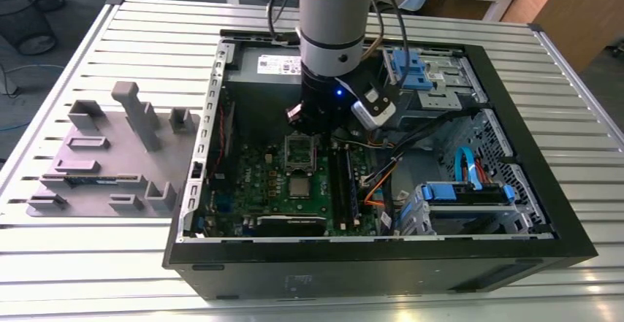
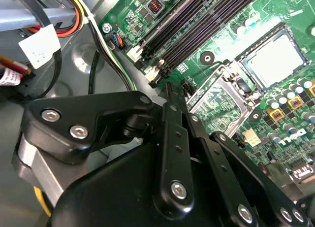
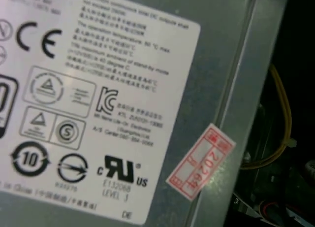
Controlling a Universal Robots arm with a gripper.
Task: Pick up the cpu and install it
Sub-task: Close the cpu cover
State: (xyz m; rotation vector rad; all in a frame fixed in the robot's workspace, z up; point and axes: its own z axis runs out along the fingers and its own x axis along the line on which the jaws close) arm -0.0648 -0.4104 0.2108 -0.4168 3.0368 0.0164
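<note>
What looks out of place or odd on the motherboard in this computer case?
In the second wrist view the hinged metal frame lies flipped open beside the cpu, not closed over it. The cpu itself sits flat and square. Nothing else looks askew or damaged.

Soft, even overhead light leaves the slatted table (image 1: 98, 263) bright in the exterior view, while the computer case (image 1: 390, 271) interior sits in shadow. In the second wrist view the motherboard (image 2: 216, 20) is crisp and well lit, the cpu (image 2: 275, 59) shows a pale sheen, and the near black gripper (image 2: 171, 96) looks dark. In the first wrist view the label (image 3: 98, 104) is blurred.
</note>
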